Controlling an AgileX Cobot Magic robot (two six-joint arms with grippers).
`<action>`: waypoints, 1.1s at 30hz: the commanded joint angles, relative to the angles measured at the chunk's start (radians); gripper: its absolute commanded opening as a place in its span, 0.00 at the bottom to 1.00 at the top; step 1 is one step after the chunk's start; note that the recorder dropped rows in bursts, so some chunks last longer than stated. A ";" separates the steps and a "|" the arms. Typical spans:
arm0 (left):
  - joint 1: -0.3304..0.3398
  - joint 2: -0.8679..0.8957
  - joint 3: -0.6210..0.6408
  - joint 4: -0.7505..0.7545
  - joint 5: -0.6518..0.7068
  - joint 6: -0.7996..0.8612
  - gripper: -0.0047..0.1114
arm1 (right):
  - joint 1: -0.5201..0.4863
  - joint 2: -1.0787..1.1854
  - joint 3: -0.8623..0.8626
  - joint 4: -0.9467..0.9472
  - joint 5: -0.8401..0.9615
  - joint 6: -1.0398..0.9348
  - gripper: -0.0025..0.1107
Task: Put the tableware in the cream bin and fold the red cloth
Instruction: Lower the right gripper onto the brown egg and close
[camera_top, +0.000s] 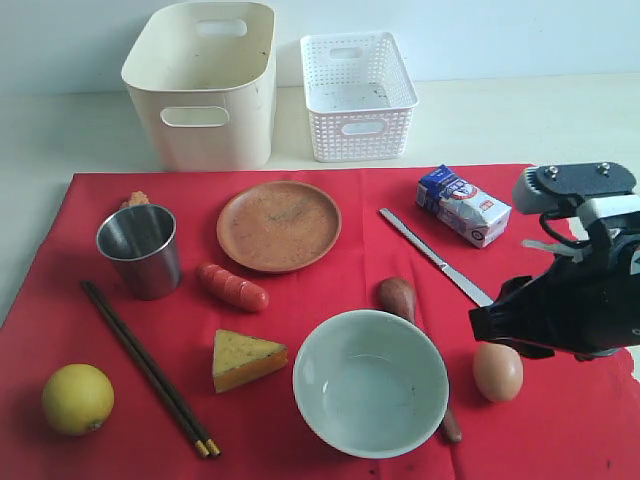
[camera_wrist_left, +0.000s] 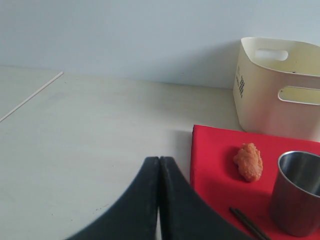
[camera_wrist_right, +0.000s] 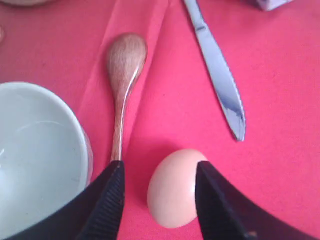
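Note:
On the red cloth (camera_top: 330, 290) lie a steel cup (camera_top: 140, 250), a brown plate (camera_top: 279, 225), a pale bowl (camera_top: 370, 382), a knife (camera_top: 435, 257), a wooden spoon (camera_top: 398, 296) and dark chopsticks (camera_top: 148, 367). The cream bin (camera_top: 205, 85) stands behind the cloth. My right gripper (camera_wrist_right: 160, 167) is open low over the cloth with an egg (camera_wrist_right: 175, 187) on the cloth below its jaws, beside the spoon (camera_wrist_right: 125, 60) and bowl (camera_wrist_right: 35, 155). Out of the exterior view, my left gripper (camera_wrist_left: 159, 160) is shut and empty over bare table by the cloth's edge (camera_wrist_left: 215, 170), near the cup (camera_wrist_left: 297, 192).
A white lattice basket (camera_top: 358, 95) stands right of the bin. Food on the cloth: a lemon (camera_top: 77, 398), cheese wedge (camera_top: 246, 358), sausage (camera_top: 232, 286), milk carton (camera_top: 462, 205) and an orange fried piece (camera_wrist_left: 248, 161) behind the cup. The knife (camera_wrist_right: 217, 75) lies just past the egg.

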 joint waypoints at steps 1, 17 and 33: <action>0.004 -0.006 0.000 -0.003 -0.004 0.001 0.05 | 0.007 0.050 0.004 0.002 -0.018 -0.008 0.42; 0.004 -0.006 0.000 -0.003 -0.004 0.001 0.05 | 0.007 0.349 0.004 0.000 -0.165 -0.022 0.42; 0.004 -0.006 0.000 -0.003 -0.004 0.001 0.05 | 0.007 0.361 0.002 0.000 -0.166 -0.041 0.19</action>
